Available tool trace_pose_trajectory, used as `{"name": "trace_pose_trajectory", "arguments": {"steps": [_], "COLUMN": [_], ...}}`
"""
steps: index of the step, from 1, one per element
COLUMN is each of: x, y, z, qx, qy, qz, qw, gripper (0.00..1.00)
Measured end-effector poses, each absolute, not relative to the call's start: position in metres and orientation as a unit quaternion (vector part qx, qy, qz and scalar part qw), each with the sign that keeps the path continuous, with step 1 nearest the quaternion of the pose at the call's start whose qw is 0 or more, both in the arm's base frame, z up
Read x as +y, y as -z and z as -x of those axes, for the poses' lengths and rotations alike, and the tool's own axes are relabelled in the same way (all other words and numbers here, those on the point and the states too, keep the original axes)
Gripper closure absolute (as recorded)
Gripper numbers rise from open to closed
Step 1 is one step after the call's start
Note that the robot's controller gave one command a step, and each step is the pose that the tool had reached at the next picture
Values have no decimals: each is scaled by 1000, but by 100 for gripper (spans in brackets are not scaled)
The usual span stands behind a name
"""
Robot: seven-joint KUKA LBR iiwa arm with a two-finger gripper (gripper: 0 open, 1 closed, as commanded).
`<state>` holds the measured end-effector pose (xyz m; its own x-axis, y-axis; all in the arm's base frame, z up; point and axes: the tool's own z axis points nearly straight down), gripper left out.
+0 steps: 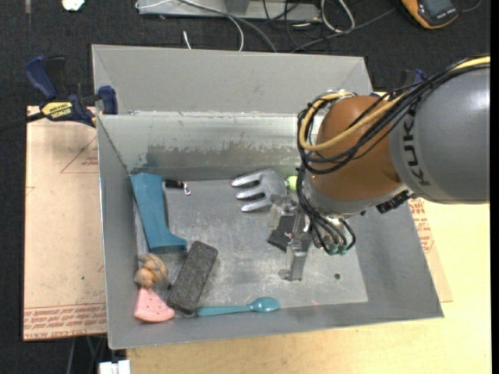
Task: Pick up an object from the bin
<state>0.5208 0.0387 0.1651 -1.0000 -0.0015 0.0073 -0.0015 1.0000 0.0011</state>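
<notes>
Gripper [295, 265] sits low in the right-centre of the bin [234, 135], tip pointing down at bare grey floor, at or just above it; can't tell which. How far open it is, can't tell from this angle, nor whether anything is in its grasp. A bundle of cables [331, 236] hangs just above it, under the big orange cover [355, 154]. Grey arm [456, 139] comes in from the right over the rim.

Nearest thing is a silver-white plastic fork [256, 189], tines pointing left, lying up-left of the gripper near the back wall. Its handle end runs under the wrist, hidden. It's apart from the gripper tip. Small bright green thing [291, 182] just beside the fork's right end, mostly covered, kind unclear.

Everything else lies on the left side, well apart from the gripper. Teal-blue L-shaped block [154, 213] runs along the left wall. Small black item [175, 184] just right of its top end. Dark grey sponge-like block [192, 275] is tilted, touching the blue block's foot. Tan shell-like lump [150, 269] just left of the grey block, with a pink wedge [152, 308] in front of it at the front-left corner. Light-blue plastic spoon [238, 308] lies along the front edge, bowl to the right, handle reaching the grey block.
</notes>
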Motion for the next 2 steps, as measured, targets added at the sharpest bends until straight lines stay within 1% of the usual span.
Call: {"name": "trace_pose_trajectory", "arguments": {"steps": [1,2], "x": [39,-22], "y": [-169,-121], "z": [-523,-550], "qx": [-1000,-1000], "qy": [1,1], "qz": [0,-11], "qw": [0,-3], "gripper": [0,0]}}
